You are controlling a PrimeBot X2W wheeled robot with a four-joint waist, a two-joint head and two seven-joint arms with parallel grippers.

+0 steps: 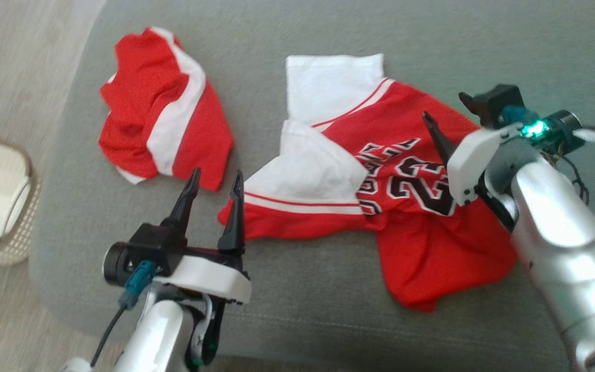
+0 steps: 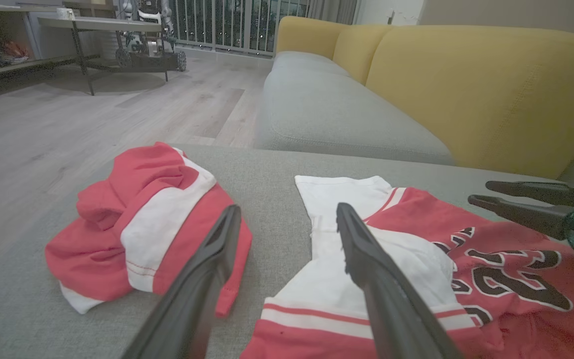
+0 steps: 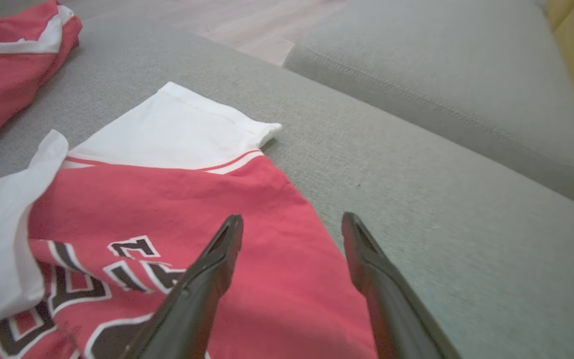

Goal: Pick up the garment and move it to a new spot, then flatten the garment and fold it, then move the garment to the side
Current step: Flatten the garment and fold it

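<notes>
Two garments on the grey cushion [image 1: 302,310], so the first risk is a target mix-up. The numbered jersey [image 1: 411,232] lies centre-right, partly folded, with white sleeve panels lapped over the red. A crumpled red-and-white garment [image 1: 142,113] sits well apart on the left, on the side of the basket [image 1: 29,170]. I read the jersey as the one in work, fold not finished: its lower red part is skewed and wrinkled

Left gripper [image 1: 216,174]: jaws spread, nothing between them, tips just beside the jersey's near-left hem. Right gripper [image 1: 444,106]: also spread and empty, over the jersey's right edge

Failure modes I'd watch:
- pinch takes only the top white flap → layers separate, fold opens on lift
- one-sided grab at the hem → jersey swings and collapses into a heap
- right forearm crosses the fabric's right side; a low sweep would drag it and add creases
- moving it left brings it near the other garment → overlap, or both get snagged
- near corner lies toward the cushion's front edge; a pull that way could slide it off
</notes>
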